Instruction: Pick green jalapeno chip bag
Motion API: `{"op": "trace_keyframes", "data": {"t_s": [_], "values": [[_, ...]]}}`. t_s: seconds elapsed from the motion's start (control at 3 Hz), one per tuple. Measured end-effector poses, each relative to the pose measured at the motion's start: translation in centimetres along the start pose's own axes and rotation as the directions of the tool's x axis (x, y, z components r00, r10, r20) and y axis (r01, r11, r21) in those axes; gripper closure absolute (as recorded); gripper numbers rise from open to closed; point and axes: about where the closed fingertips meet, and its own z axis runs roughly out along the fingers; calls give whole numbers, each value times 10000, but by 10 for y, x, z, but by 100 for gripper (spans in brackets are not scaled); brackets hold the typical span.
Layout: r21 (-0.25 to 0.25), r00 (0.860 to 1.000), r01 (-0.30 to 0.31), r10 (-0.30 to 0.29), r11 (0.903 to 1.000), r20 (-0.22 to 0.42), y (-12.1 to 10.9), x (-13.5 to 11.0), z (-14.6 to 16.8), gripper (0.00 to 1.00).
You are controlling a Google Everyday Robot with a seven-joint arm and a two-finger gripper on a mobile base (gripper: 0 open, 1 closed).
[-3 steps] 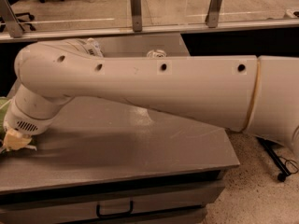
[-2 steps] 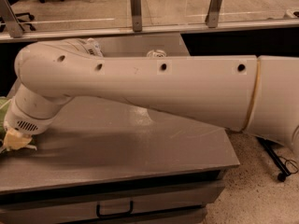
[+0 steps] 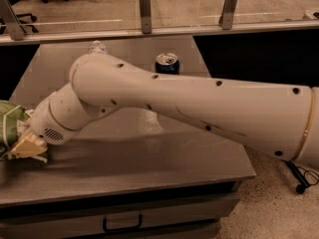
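The green jalapeno chip bag is at the far left edge of the view, by the left side of the grey table; only part of it shows, crinkled, with pale lines on it. My gripper is at the end of the long white arm that reaches across the table from the right. It sits right against the bag's lower right side, touching it. The wrist hides part of the bag.
A dark blue soda can stands at the back middle of the table. The top of a clear plastic bottle shows behind the arm's elbow. A glass rail with metal posts runs behind the table. A drawer handle is below the front edge.
The arm now takes up less of the view and sits lower, so the soda can and the bottle top show. The gripper is still against the green bag at the left edge.
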Motion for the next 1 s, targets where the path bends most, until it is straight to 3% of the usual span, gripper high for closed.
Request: {"op": "trace_keyframes", "data": {"t_s": [0.33,0.67,1.0], "values": [[-719,9814,-246,378,9971,1881,16,-15,-18,100],[-404,9483,152,-16,9991,3174,8,-19,-63,100],[454,9472,196,-331,9988,3190,-7,1,-94,100]]}}
